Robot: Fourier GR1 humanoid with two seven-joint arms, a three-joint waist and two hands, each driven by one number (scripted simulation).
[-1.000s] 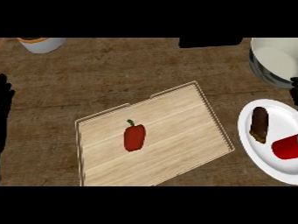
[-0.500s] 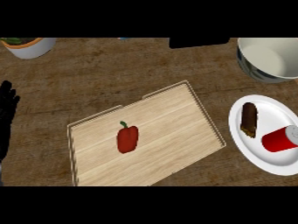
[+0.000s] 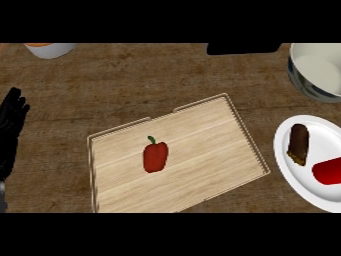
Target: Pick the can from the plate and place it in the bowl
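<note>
1. Left hand first: it sits at the left edge of the view, fingers straight and pointing up, spread open, holding nothing. It's resting, well apart from the action. The right hand doesn't show at all.
2. Biggest thing on the counter is the wooden board, lying at a slant in the middle, with a red pepper on it.
3. Top right, the bowl: white inside, nothing in it, cut by the view's edge. That's the target.
4. Below it, the white plate, apart from the bowl and just beside the board's right corner.
5. And here's the prize: the red can, lying on its side on the plate's right part, close to a brown bar.
6. My read on handling: likely light and stiff, with a smooth round wall that can roll or slip. Best taken across the middle of its body, thumb opposite fingers. It's a job for the right hand.
</note>
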